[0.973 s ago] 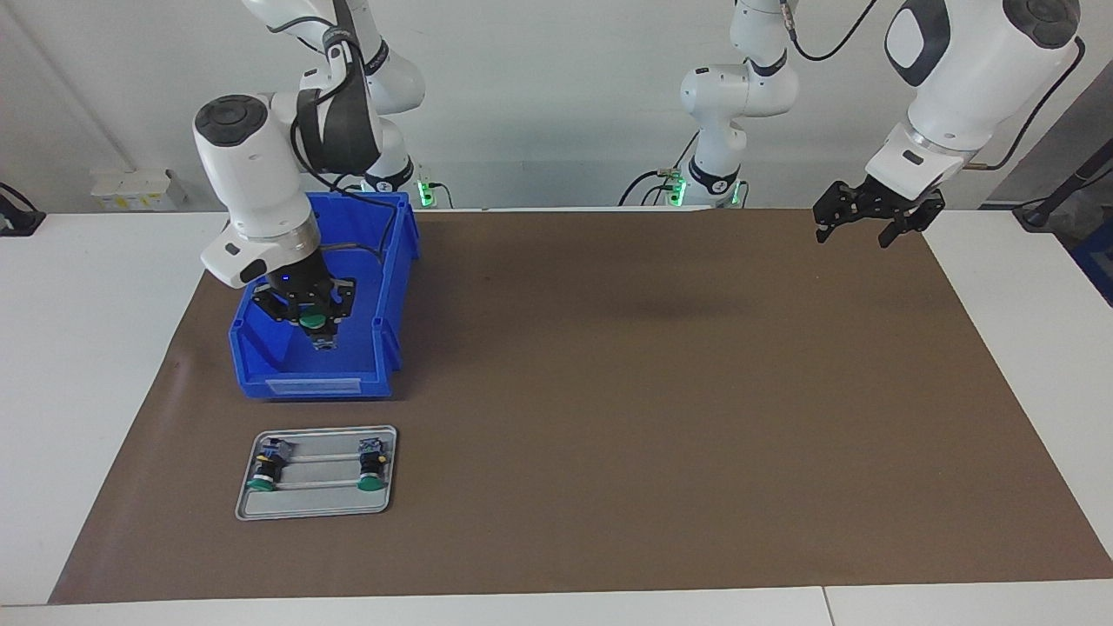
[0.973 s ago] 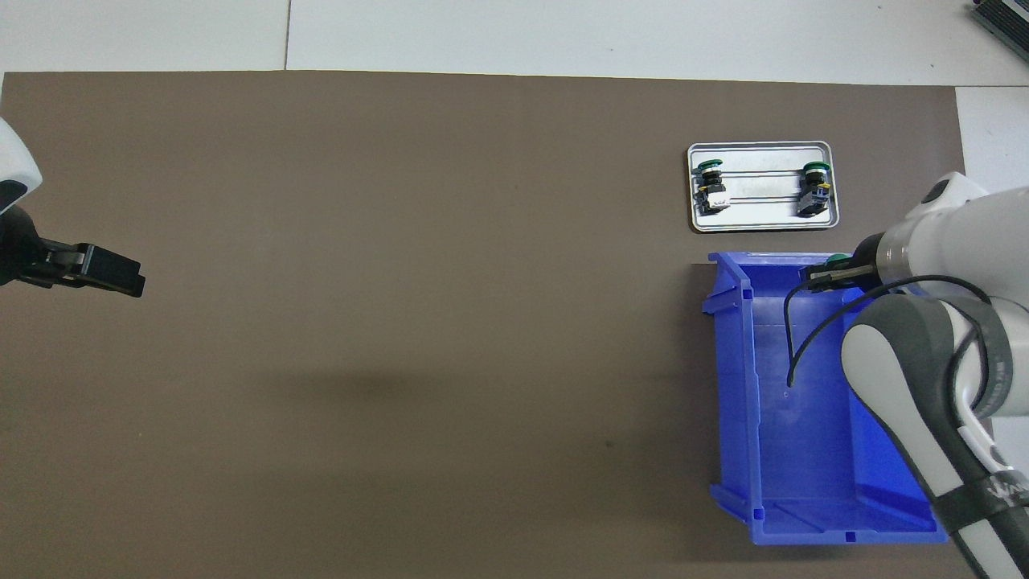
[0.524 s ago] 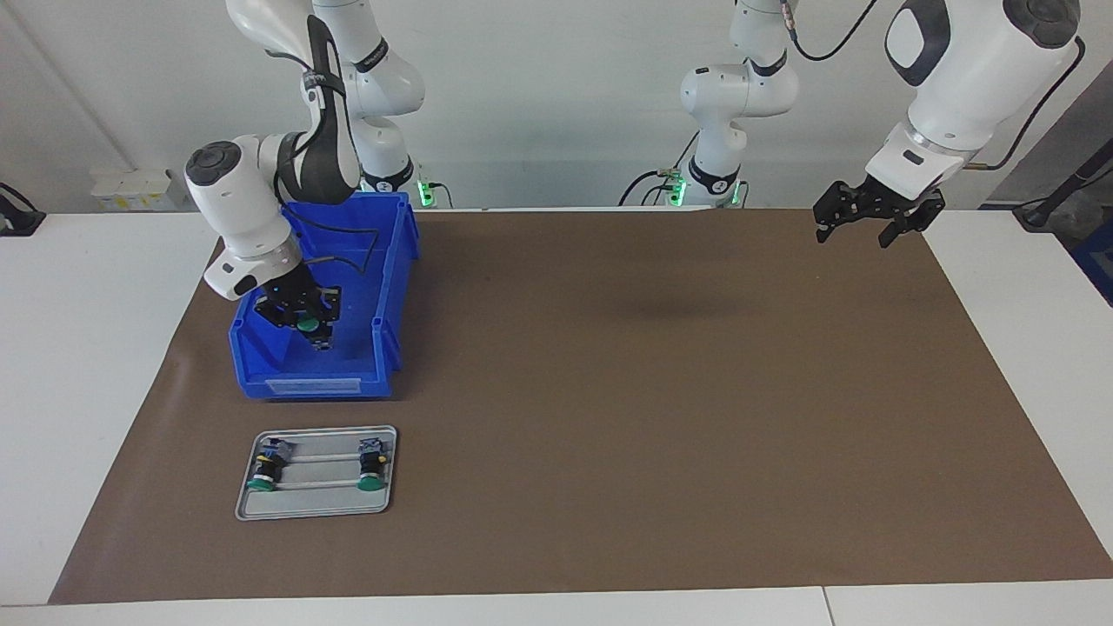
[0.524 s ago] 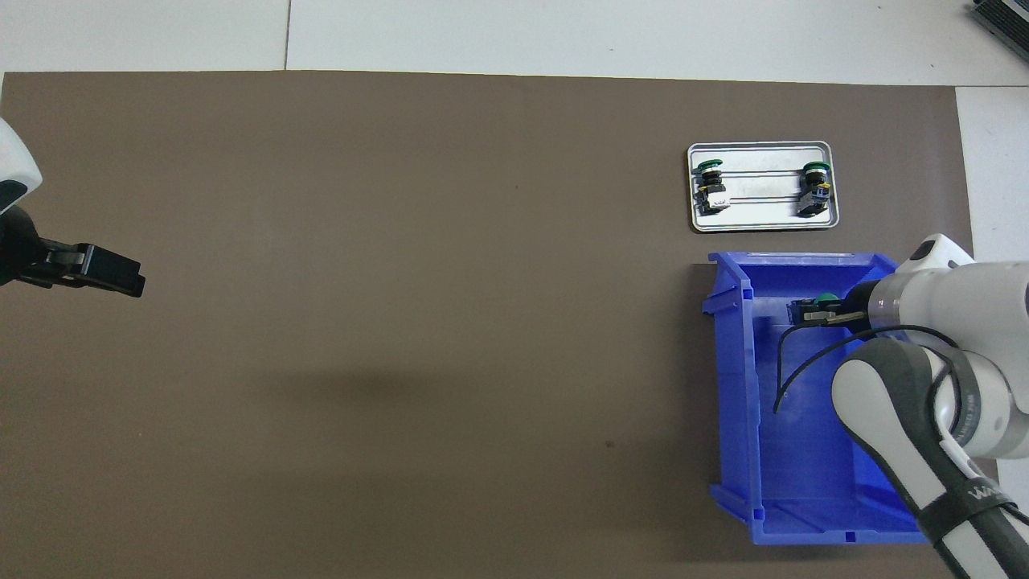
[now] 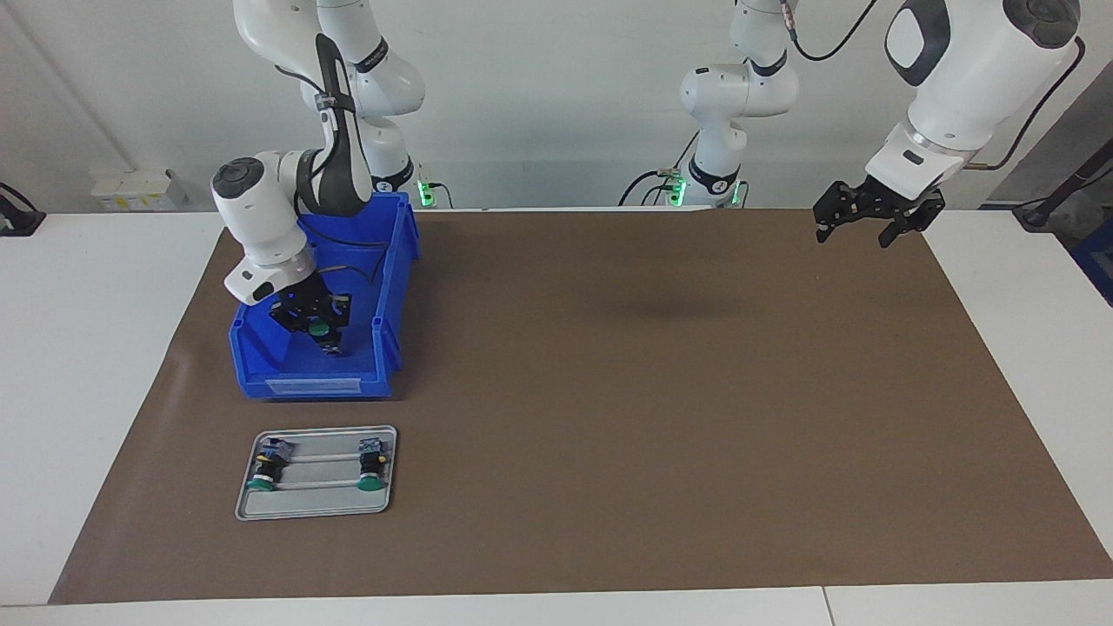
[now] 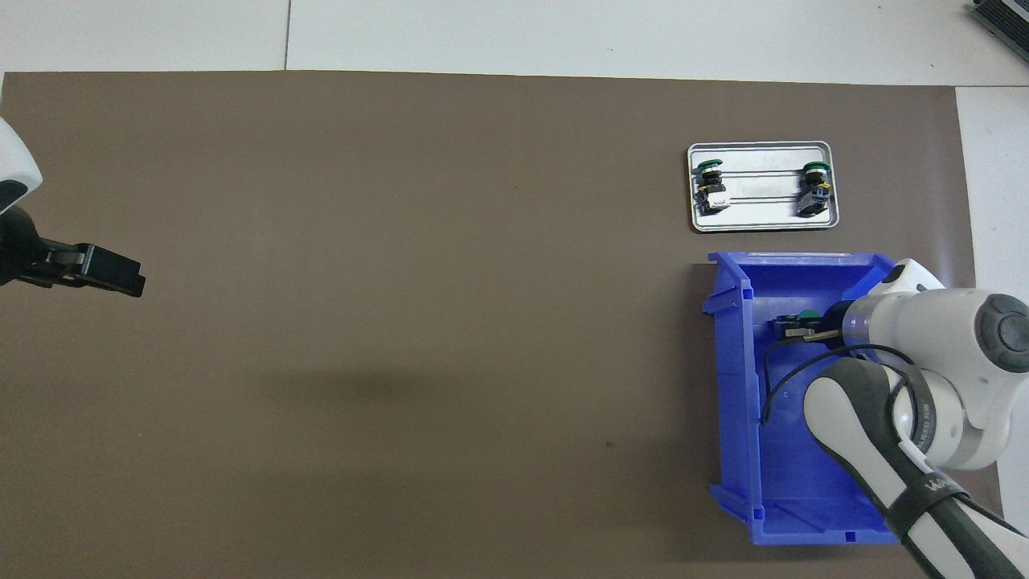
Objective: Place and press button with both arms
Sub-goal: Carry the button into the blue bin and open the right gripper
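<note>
The right gripper (image 5: 320, 329) is down inside the blue bin (image 5: 383, 343) at the right arm's end of the counter (image 5: 609, 391), closed on a green-capped button (image 5: 319, 329) — apparently mid-pick or mid-release. The left gripper (image 5: 869, 219) waits open above its own end of the brown mat (image 5: 661, 417). Two more buttons (image 5: 371, 468) lie in the metal tray (image 5: 317, 509) beside the bin, probably where this one came from.
</note>
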Robot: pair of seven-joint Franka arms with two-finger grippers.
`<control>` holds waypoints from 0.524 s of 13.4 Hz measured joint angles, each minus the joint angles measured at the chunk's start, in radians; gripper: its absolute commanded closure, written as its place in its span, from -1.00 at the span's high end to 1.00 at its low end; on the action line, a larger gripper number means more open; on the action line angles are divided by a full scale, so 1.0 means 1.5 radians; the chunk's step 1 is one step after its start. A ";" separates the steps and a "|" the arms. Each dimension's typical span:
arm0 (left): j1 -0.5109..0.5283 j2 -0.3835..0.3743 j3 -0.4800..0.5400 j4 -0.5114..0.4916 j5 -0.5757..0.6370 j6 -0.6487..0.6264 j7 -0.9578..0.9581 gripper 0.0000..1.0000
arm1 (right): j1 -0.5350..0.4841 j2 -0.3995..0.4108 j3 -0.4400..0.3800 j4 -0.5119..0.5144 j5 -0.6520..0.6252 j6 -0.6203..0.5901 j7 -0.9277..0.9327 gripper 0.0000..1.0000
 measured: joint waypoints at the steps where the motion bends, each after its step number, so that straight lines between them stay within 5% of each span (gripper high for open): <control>1: 0.000 0.000 0.000 0.000 0.000 0.000 0.000 1.00 | 0.000 0.002 0.001 0.001 0.000 0.001 0.003 1.00; 4: 0.000 0.000 0.000 0.000 0.000 0.000 0.000 1.00 | 0.000 0.002 0.001 0.034 0.000 -0.002 0.005 1.00; 7: 0.000 0.000 0.000 0.000 0.000 0.000 0.000 1.00 | 0.000 -0.002 0.001 0.136 0.000 -0.123 0.041 1.00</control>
